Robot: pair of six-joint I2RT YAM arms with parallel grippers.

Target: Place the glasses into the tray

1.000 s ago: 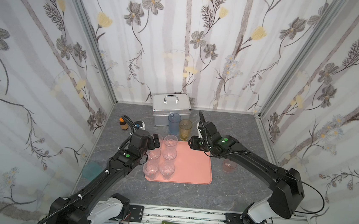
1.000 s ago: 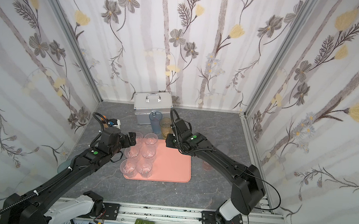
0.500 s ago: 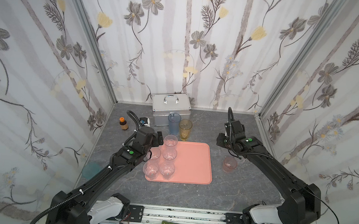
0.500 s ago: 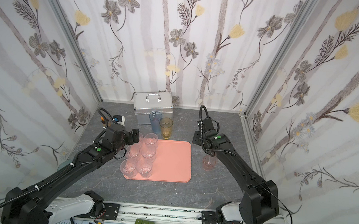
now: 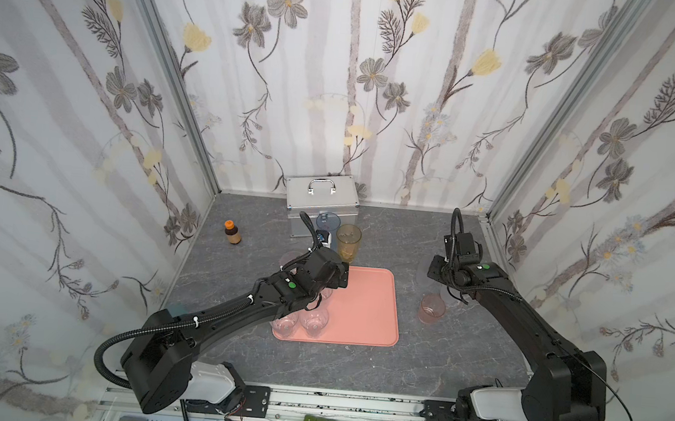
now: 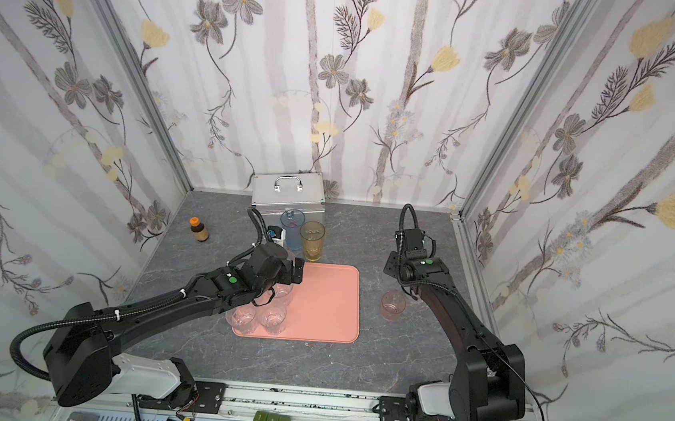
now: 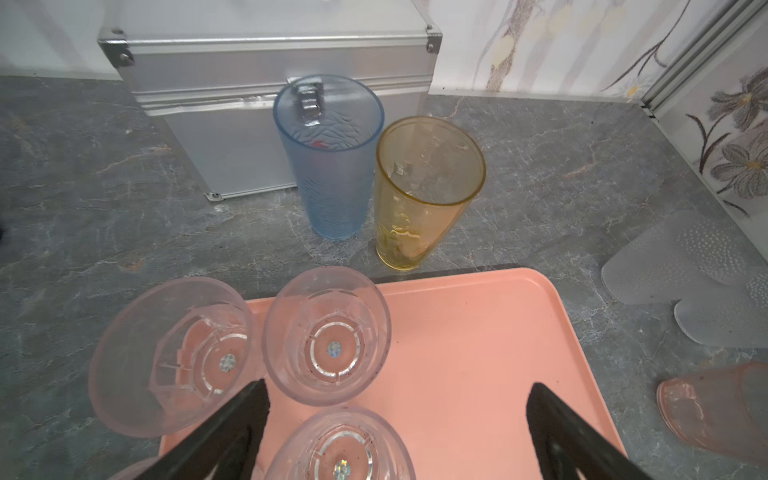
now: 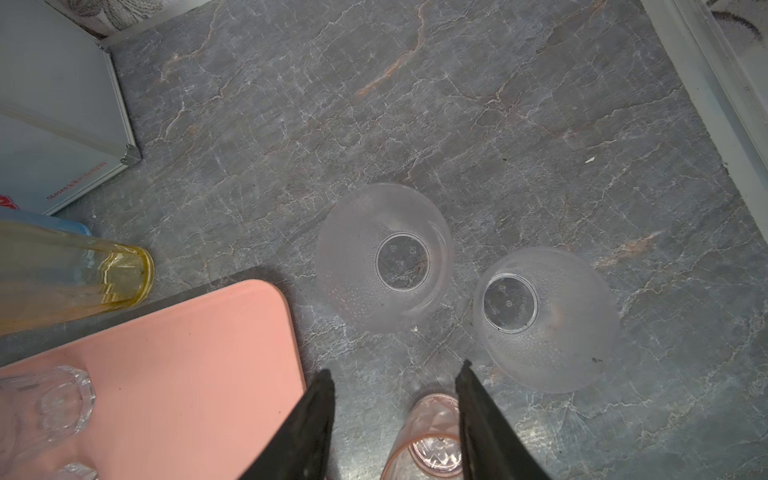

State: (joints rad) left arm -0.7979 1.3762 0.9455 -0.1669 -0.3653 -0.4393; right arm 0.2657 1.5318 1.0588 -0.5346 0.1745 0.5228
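Several clear glasses (image 7: pixel 328 332) stand on the left part of the salmon tray (image 5: pixel 365 305). The left gripper (image 7: pixel 397 399) hovers over them, jaws spread wide and empty. A blue glass (image 6: pixel 292 228) and an amber glass (image 6: pixel 311 240) stand on the table (image 5: pixel 439 362) between the tray and a silver case (image 5: pixel 322 193). The right gripper (image 8: pixel 395 378), jaws partly apart and holding nothing, hangs beside the tray, just over a pink glass (image 5: pixel 429 309) and near two frosted glasses (image 8: pixel 384 257).
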